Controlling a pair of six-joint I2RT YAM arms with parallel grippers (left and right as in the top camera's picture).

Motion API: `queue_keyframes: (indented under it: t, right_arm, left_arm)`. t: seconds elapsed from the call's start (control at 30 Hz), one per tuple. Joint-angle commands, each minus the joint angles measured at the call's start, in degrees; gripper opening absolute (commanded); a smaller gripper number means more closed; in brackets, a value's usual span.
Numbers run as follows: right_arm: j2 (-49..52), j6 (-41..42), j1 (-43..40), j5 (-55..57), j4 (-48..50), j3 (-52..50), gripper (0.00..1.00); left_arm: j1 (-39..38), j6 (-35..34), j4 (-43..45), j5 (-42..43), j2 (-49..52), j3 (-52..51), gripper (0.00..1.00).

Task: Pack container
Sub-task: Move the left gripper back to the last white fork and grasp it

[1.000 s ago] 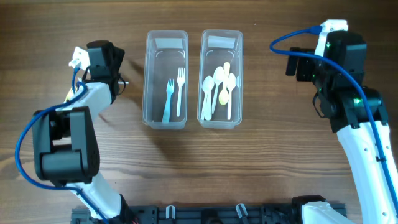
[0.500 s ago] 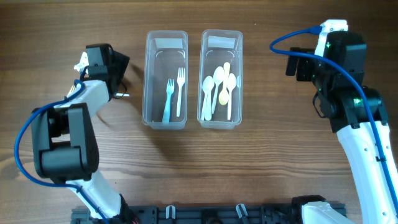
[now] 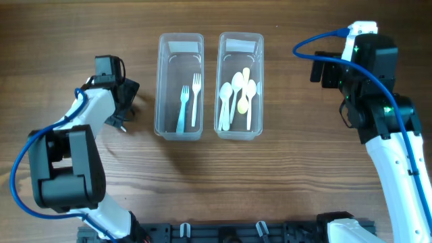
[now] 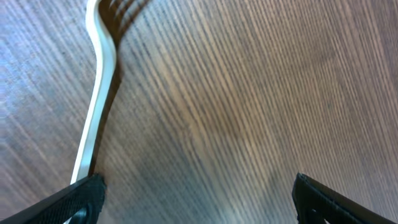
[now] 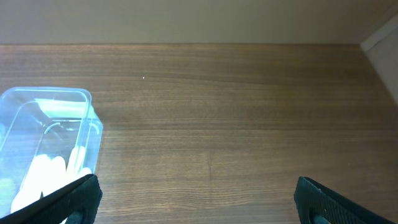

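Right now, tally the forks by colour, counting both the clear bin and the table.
Blue plastic fork: 1, in the left clear plastic container
White plastic forks: 2, one beside the blue one in that container, one lying on the wooden table
Total: 3 forks

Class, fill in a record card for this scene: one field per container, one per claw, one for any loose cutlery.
Left container: blue fork and pale fork inside
Right container: pale spoons inside
Left claw: open, low over table
Loose fork: white, lying on table beside that claw's finger
Right claw: open, empty
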Motion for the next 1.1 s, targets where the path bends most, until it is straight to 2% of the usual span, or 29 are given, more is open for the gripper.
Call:
queue_keyframes:
  t: [0.0, 0.17, 0.3, 0.33, 0.47, 0.6, 1.07]
  right_arm:
    - [0.3, -0.5, 0.0, 1.2, 0.1, 0.5, 1.00]
    - [0.3, -0.5, 0.0, 1.2, 0.1, 0.5, 1.00]
    - [0.3, -0.5, 0.0, 1.2, 0.1, 0.5, 1.00]
    - [0.3, -0.5, 0.0, 1.2, 0.1, 0.5, 1.00]
    - [0.3, -0.5, 0.0, 1.2, 0.1, 0.5, 1.00]
    - [0.3, -0.5, 0.0, 1.2, 0.1, 0.5, 1.00]
    - [0.3, -0.5, 0.0, 1.2, 0.1, 0.5, 1.00]
  left_arm:
    - [0.2, 0.9, -0.6, -1.2, -6.1, -0.7, 1.00]
    - [0.2, 2.6, -0.9, -3.7, -19.1, -0.7, 0.99]
    - [0.2, 2.5, -6.2, -9.9, -21.5, -0.7, 0.94]
    - [0.3, 2.5, -7.9, -10.8, -21.0, -0.7, 0.98]
    - [1.0, 2.2, -9.3, -10.8, -18.0, -0.7, 1.00]
    - [2.6, 2.2, -8.1, -10.8, -15.0, -0.7, 0.92]
    - [4.3, 2.2, -1.4, -10.9, 0.0, -0.7, 0.95]
